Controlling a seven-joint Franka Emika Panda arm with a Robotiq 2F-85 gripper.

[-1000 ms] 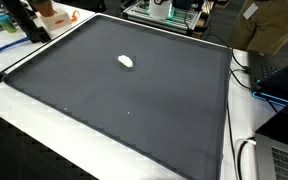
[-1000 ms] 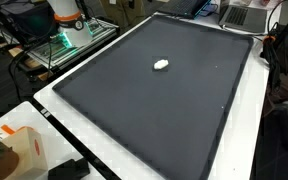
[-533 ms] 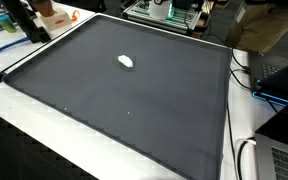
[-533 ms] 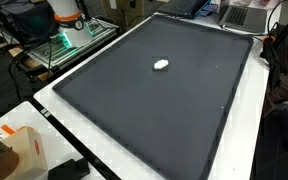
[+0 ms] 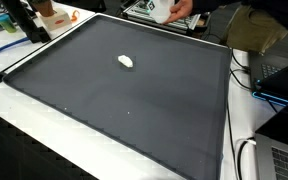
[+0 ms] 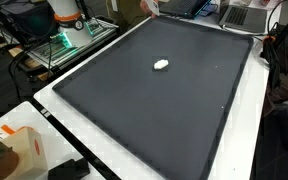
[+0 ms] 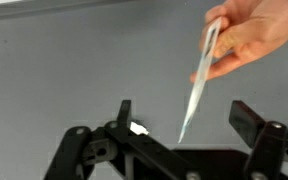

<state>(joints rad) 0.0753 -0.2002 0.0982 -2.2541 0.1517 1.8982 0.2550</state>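
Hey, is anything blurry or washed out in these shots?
Wrist view: the hand and its flat white card look soft, and the open claw is a dark silhouette. In both exterior views the light is even, with no glare on the black mat, and the small white object is blown out, without detail.

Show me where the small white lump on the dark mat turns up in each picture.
In an exterior view: white lump, upper left of middle.
In an exterior view: white lump, above middle.
Wrist view: white lump, low, left of centre.
Shared landmark: dark mat.
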